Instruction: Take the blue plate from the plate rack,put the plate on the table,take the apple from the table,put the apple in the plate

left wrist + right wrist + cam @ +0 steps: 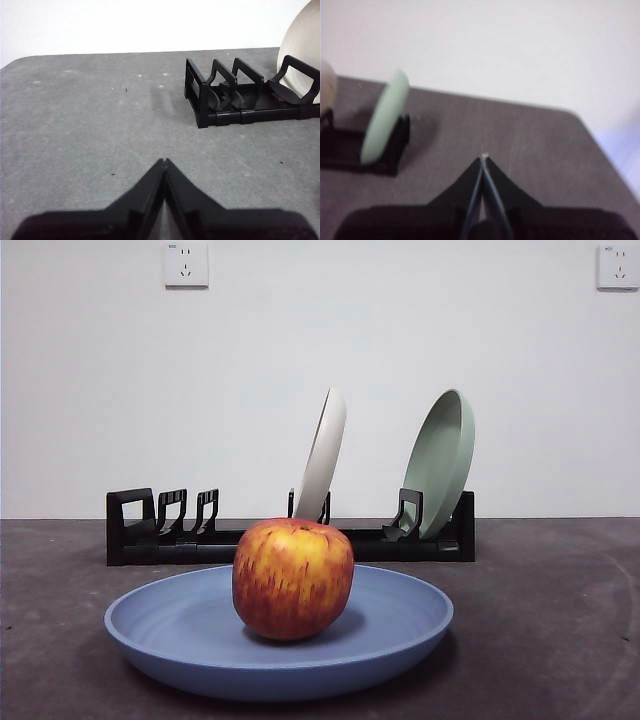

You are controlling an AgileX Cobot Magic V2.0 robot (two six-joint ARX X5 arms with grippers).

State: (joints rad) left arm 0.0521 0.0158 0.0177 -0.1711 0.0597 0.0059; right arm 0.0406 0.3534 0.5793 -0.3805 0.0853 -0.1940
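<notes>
The apple (293, 578), red streaked over yellow, sits in the middle of the blue plate (400, 635), which lies flat on the dark grey table (550, 600) in the front view. Behind them stands the black plate rack (160, 530), also in the left wrist view (235, 97) and the right wrist view (350, 150). My left gripper (164, 161) is shut and empty over bare table beside the rack's loop end. My right gripper (484, 157) is shut and empty over bare table beside the rack's other end. Neither gripper shows in the front view.
The rack holds a cream-white plate (322, 455) near its middle and a sage-green plate (442, 460) at its right end; the green plate also shows in the right wrist view (385, 117). Wall sockets (186, 264) sit on the white wall behind.
</notes>
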